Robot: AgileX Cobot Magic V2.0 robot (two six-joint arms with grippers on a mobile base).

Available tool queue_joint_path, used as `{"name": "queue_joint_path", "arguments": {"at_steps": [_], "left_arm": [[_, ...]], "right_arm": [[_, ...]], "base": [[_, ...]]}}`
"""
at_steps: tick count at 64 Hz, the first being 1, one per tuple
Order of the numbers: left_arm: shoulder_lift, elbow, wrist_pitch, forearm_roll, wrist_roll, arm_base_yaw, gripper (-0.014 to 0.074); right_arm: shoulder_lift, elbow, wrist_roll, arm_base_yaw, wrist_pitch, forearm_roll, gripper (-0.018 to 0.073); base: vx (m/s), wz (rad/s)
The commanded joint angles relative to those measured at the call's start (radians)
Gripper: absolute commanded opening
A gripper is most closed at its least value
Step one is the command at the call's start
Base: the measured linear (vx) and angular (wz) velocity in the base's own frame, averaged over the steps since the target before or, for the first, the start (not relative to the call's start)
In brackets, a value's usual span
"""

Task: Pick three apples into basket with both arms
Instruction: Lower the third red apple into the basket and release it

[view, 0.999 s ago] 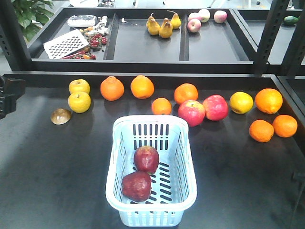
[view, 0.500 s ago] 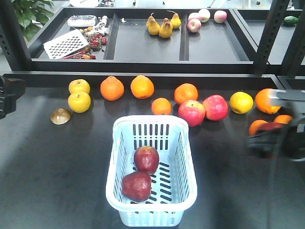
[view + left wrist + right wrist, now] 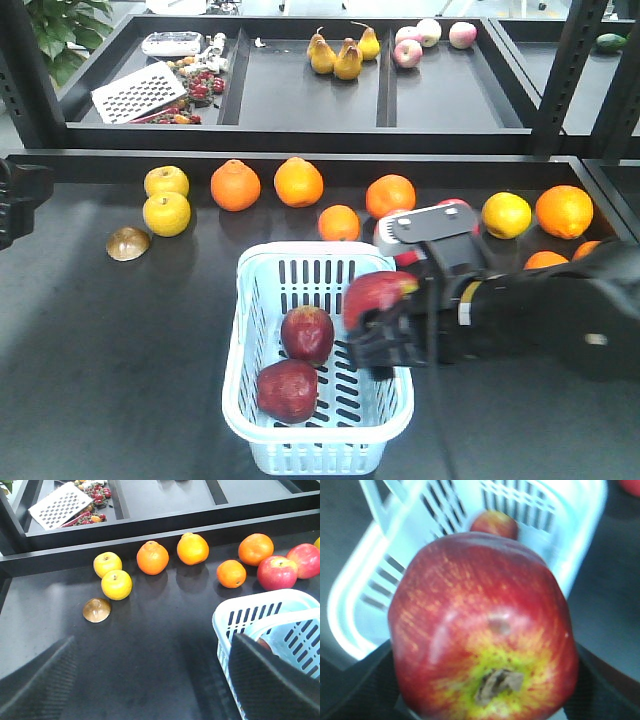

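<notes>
The right gripper (image 3: 385,325) is clasping the third apple (image 3: 375,295) above the basket (image 3: 395,410) at its 3 o'clock rim; it should clear that rim before releasing; the left gripper (image 3: 150,680) is standing spread, empty.

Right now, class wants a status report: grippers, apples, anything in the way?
Right gripper shut on third apple, over basket right rim. Left gripper open, empty, beside basket. Two apples already inside. Nothing blocking the drop.

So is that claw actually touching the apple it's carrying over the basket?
Touching. The front view shows the right gripper clamped around the apple; the right wrist view shows it wedged between the dark fingers.
</notes>
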Motion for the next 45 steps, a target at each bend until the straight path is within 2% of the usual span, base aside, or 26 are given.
{"name": "queue_joint_path", "arguments": {"at_steps": [1,16,24,33,45], "left_arm": [[-0.006,-0.021,-0.060,0.018,-0.008,0.001,0.0590],[-0.006,-0.021,-0.060,0.018,-0.008,0.001,0.0590],[-0.006,-0.021,-0.060,0.018,-0.008,0.001,0.0590],[-0.006,-0.021,-0.060,0.018,-0.008,0.001,0.0590],[-0.006,-0.021,-0.060,0.018,-0.008,0.001,0.0590]], "right_arm": [[0.027,-0.027,-0.012,0.004,-0.129,0.063,0.0381],[0.100,-0.027,-0.020,0.004,-0.140,0.083,0.0622],[0.090,-0.027,-0.019,0.004,-0.140,0.083,0.0720],[0.055,-0.027,-0.016,0.004,-0.111,0.082,0.0724],[-0.042,-0.027,-0.014,-0.044,0.058,0.043,0.0704]], "base": [[0.00,0.00],[0.00,0.00],[0.00,0.00],[0.00,0.00],[0.00,0.00]]}}
